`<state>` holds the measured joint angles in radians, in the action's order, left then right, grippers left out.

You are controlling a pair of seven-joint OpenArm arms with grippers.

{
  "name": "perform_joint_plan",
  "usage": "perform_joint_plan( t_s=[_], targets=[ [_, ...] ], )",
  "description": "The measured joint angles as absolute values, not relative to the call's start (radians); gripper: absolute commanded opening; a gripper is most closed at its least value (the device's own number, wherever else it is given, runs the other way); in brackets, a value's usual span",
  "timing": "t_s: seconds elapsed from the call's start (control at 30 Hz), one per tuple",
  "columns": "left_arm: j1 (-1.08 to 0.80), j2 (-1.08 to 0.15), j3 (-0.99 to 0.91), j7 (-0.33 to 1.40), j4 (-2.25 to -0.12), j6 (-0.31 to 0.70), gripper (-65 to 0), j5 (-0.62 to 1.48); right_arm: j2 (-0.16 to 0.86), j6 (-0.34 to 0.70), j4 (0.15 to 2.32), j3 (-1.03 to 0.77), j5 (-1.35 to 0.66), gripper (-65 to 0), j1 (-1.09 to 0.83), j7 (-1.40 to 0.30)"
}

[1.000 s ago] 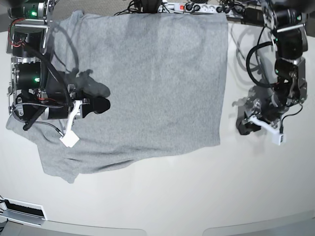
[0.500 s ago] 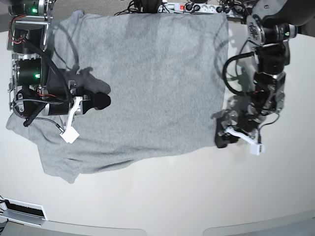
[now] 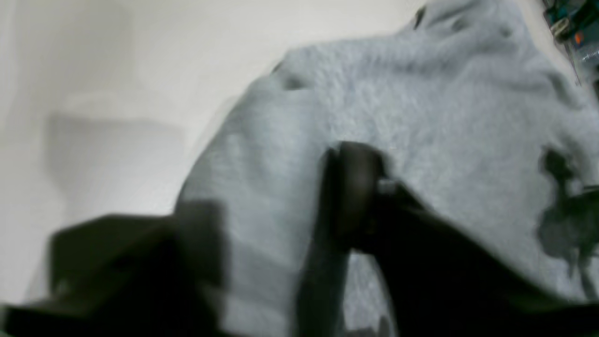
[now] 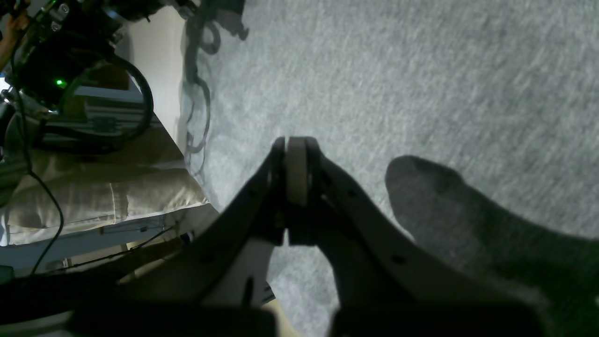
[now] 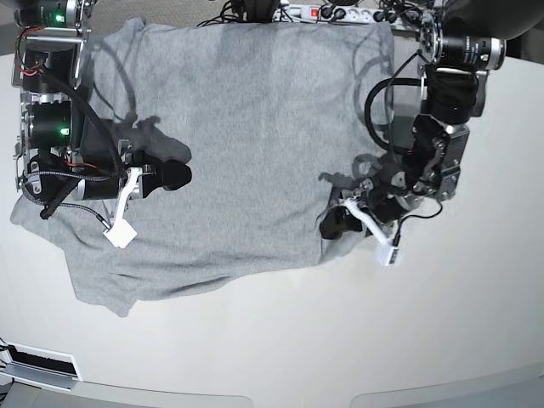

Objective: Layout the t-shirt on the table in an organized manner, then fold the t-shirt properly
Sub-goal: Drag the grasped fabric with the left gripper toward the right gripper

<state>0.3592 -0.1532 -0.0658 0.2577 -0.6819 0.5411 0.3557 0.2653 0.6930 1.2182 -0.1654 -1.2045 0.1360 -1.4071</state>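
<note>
Base view shows you no readable lettering on the grey t-shirt (image 5: 238, 144). Your left gripper (image 5: 336, 223) pinches its edge; your right gripper (image 5: 174, 176) hovers, fingers pressed together.

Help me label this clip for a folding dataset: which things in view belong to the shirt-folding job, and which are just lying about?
Belongs to the job:
- t-shirt, spread grey side up
- table
- left gripper, on the shirt's side edge
- right gripper, shut, over the shirt

Just lying about:
- power strip and cables along the far edge
</note>
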Motion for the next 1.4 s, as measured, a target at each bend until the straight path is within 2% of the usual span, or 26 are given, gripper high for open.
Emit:
perform_joint_plan(
  t_s=[0.03, 0.07, 0.17, 0.3, 0.5, 1.0, 1.2, 1.33, 1.37, 1.4],
  targets=[
    [0.357, -0.151, -0.065, 0.268, -0.699, 0.525, -63.3, 0.347, 0.266, 0.693, 1.218, -0.165, -1.205, -65.0, 0.136, -1.407],
    [0.355, -0.151, -0.067, 0.279, -0.719, 0.515, -65.0, 0.336, 0.266, 0.693, 1.218, -0.165, -1.205, -65.0, 0.136, -1.407],
    [0.345, -0.152, -0.080, 0.344, -0.797, 0.517, -65.0, 0.333, 0.265, 0.693, 1.218, -0.165, -1.205, -65.0, 0.136, -1.407],
    [0.347, -0.147, -0.078, 0.477, -0.937, 0.689, -65.0, 0.409, 0.266, 0.693, 1.218, -0.165, -1.205, -65.0, 0.136, -1.407],
    [0.355, -0.130, 0.015, 0.631, -1.057, 0.689, -65.0, 0.592, 0.266, 0.693, 1.218, -0.166, -1.205, -65.0, 0.136, -1.406],
    [0.288, -0.135, 0.576, 0.648, -1.056, 0.688, -65.0, 0.556, 0.266, 0.693, 1.218, -0.165, -1.205, -65.0, 0.136, -1.403],
    [0.294, -0.133, 0.624, 0.631, -1.057, 0.690, -64.5, 0.492, 0.265, 0.693, 1.218, -0.165, -1.205, -65.0, 0.136, -1.403],
    [0.294, -0.134, 0.577, 0.572, -1.057, 0.690, -35.2, 0.523, 0.266, 0.693, 1.218, -0.165, -1.205, -65.0, 0.136, -1.403],
    [0.294, -0.133, 0.552, 0.572, -1.057, 0.690, -29.3, 0.542, 0.266, 0.693, 1.218, -0.165, -1.205, -65.0, 0.136, -1.403],
    [0.294, -0.132, 0.524, 0.573, -1.057, 0.690, -26.3, 0.546, 0.266, 0.693, 1.218, -0.165, -1.205, -65.0, 0.136, -1.403]
  ],
)
